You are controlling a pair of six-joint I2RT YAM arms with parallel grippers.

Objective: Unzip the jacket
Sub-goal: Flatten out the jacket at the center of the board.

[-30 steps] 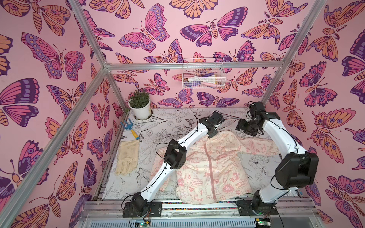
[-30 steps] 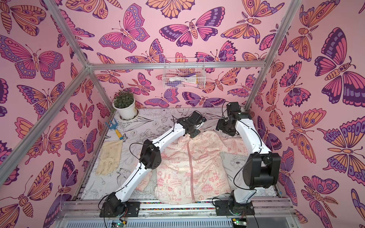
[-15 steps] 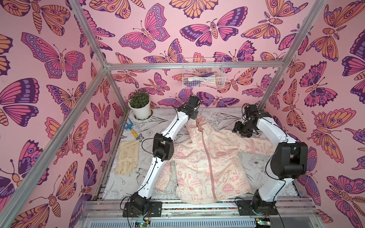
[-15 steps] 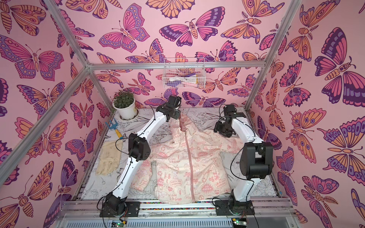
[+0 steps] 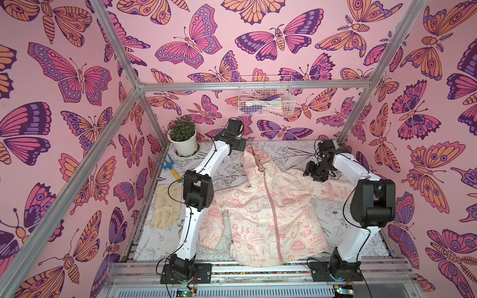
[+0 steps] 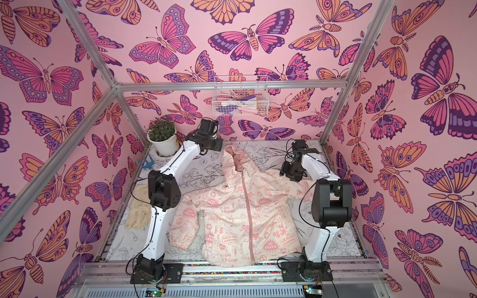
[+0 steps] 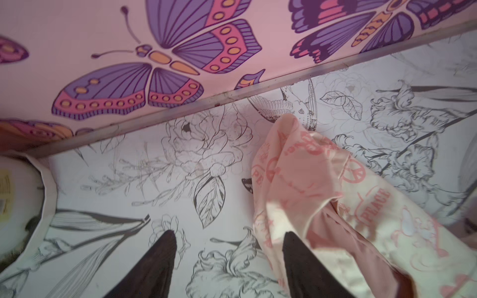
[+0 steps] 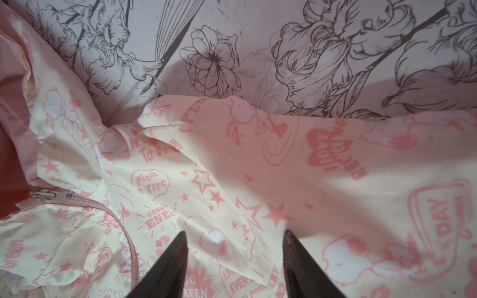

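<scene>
Only the right wrist view shows the silver zipper slider (image 8: 49, 194) of the cream-pink printed hooded jacket (image 5: 265, 214), spread on the desk (image 5: 160, 245), hood toward twelve o'clock. The left pincer (image 7: 227, 258), released, sits at the hood's ten o'clock. The right pincer (image 8: 233, 258), released, hangs over the two-o'clock shoulder.

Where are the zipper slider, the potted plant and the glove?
zipper slider (image 8: 51, 195), right wrist view, metal body.
potted plant (image 5: 185, 147), in a top view, white pot.
glove (image 5: 165, 206), in a top view, palm.

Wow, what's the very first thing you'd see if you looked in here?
Giant purple and orange butterflies cover the pink walls all around. In the middle of the flowery table lies a cream-pink jacket, zipped up, between the left arm and the right arm.
</scene>
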